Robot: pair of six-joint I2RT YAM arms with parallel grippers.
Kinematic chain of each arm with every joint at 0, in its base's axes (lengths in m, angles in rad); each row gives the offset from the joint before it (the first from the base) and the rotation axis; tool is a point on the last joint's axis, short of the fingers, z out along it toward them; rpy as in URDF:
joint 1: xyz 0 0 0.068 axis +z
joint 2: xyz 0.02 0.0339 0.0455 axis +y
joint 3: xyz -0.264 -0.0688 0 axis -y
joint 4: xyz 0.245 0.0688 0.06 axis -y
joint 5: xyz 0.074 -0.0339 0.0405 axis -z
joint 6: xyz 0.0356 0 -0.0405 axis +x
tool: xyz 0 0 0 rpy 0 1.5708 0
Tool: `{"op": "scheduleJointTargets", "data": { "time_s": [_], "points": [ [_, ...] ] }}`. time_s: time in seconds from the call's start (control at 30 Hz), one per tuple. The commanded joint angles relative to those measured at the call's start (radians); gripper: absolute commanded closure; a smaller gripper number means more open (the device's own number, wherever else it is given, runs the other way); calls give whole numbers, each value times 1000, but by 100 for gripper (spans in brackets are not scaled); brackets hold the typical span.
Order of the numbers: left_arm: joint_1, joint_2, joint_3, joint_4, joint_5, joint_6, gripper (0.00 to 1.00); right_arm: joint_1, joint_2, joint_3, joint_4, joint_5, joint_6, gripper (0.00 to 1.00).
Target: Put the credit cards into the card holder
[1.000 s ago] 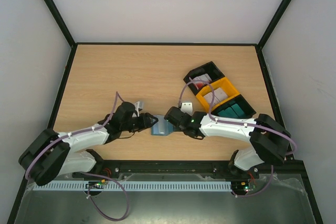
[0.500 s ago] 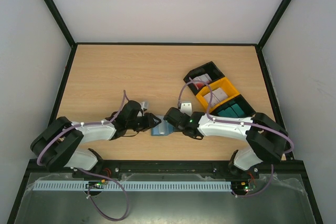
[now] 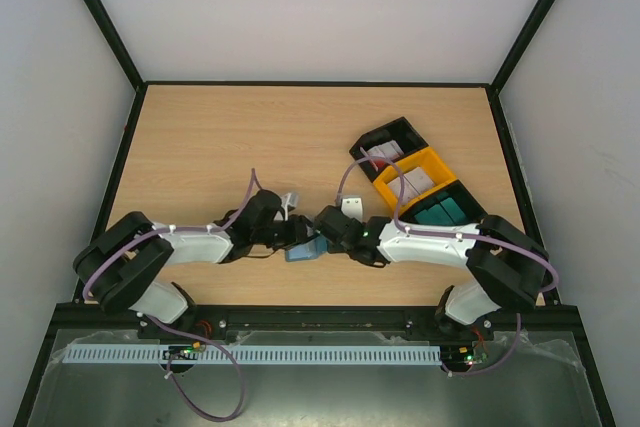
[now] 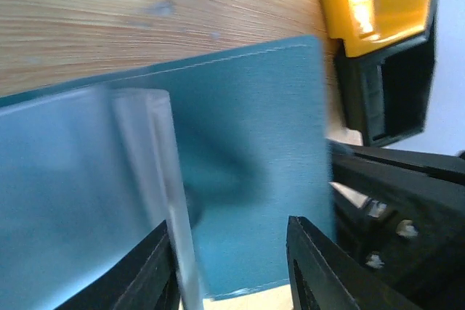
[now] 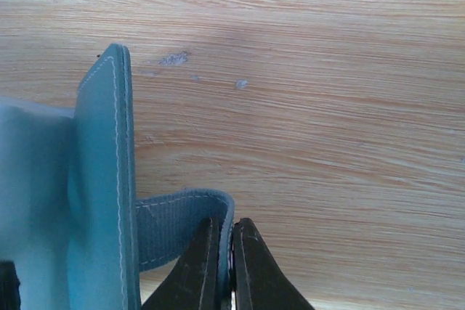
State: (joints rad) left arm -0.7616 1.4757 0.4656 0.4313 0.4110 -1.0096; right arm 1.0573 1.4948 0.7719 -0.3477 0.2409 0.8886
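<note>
Left hand: your left hand is released, its fingers apart low over the teal panel of the card holder. A blurred translucent sheet sits beside one finger, and you cannot tell whether it is a card or a window of the holder.
Card holder: it lies on the surface near the front edge, between your two hands and well apart from the bins. One panel stands up on edge in the right wrist view.
Right hand: your right hand is clenched on the holder's narrow strap, with the fingertips pressed together on it.
Step in hand: by the look of it, you are opening the holder and steadying it. Neither hand clearly holds a card.
Next move: it likely calls for one hand to pin the holder open while the other goes right to fetch a card. A thin card will need a careful pinch at its edge.
Black bin: the black bin holds the credit cards, white with red marks.
Yellow bin: the yellow bin holds pale cards, too small to read.
Dark-green bin: the dark-green bin holds teal pieces, and you cannot tell what they are.
</note>
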Motion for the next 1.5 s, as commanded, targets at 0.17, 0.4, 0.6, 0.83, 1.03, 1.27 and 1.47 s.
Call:
{"op": "scheduleJointTargets", "data": {
  "time_s": [0.17, 0.4, 0.6, 0.83, 1.03, 1.27, 1.47],
  "points": [
    [-21, 52, 54, 106, 46, 19, 58, -9, -24, -51, 72, 5, 6, 84],
    [-22, 102, 80, 71, -19, 27, 68, -9, -155, -52, 21, 73, 9, 67],
    [-23, 145, 92, 59, -36, 35, 78, -8, -245, -51, -8, 66, 17, 70],
    [-31, 173, 99, -20, -110, 49, 85, -8, -253, -80, 114, -122, -8, 90],
    [-33, 177, 83, -25, -123, 51, 87, -8, -159, -105, 243, -269, 2, 96],
    [-33, 185, 80, -10, -107, 49, 86, -8, -32, -113, 358, -375, 2, 97],
    [-33, 182, 84, -6, -95, 44, 84, -9, 31, -152, 426, -339, 30, 97]
  ]
}}
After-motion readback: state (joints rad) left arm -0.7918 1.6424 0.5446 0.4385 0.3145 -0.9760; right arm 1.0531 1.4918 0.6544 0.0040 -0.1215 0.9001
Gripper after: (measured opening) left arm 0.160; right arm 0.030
